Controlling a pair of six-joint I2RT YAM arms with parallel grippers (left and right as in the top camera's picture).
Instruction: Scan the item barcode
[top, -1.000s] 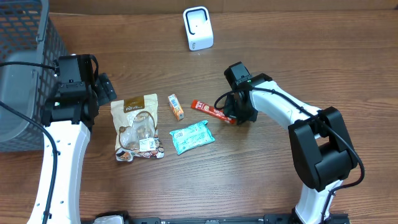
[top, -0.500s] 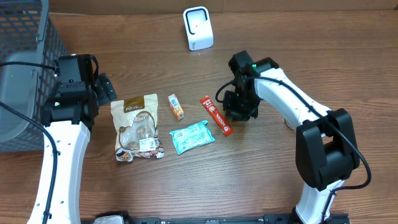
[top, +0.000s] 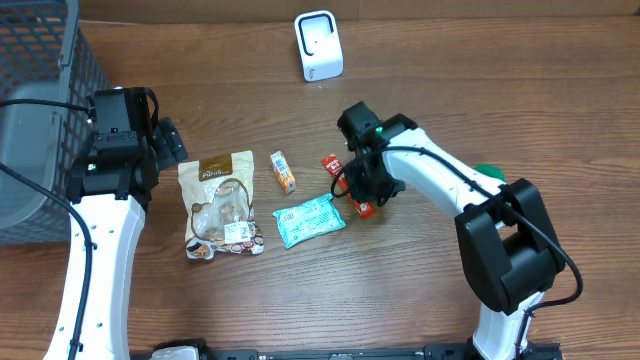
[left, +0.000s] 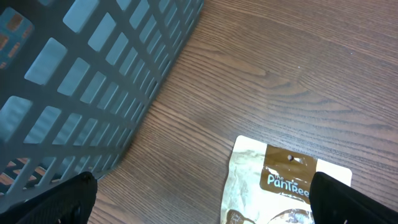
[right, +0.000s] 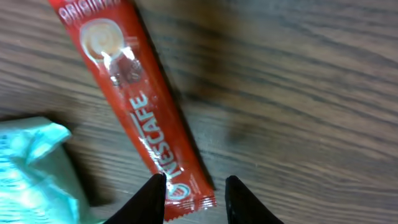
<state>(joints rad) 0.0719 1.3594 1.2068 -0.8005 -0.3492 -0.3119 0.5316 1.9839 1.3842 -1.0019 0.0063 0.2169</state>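
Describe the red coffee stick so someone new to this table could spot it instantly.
Start at the white box-shaped scanner at the far edge and come toward the row of packets. The long thin red Nescafe sachet lies flat, rightmost, just right of the crumpled teal packet; it is the only red, stick-shaped item.
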